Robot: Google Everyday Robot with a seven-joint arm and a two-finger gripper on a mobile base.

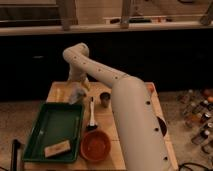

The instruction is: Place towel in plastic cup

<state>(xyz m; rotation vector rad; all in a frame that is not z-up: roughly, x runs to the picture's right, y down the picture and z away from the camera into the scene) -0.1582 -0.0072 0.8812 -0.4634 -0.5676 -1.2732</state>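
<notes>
My white arm reaches from the lower right across the wooden table [135, 100] to its far left part. The gripper [78, 83] points down there, right above a pale crumpled towel [77, 94] that sits at the far edge of the green tray. The gripper does not touch the towel. A faint pale shape [60, 92] just left of the towel may be the plastic cup; I cannot tell for sure. A small dark cup [105, 99] stands upright right of the towel.
A green tray [52, 125] lies at the front left with a tan block [56, 148] in it. A brush with a white handle [91, 116] lies beside the tray. A red-brown bowl [95, 145] sits at the front. Bottles [197, 112] stand on the floor at right.
</notes>
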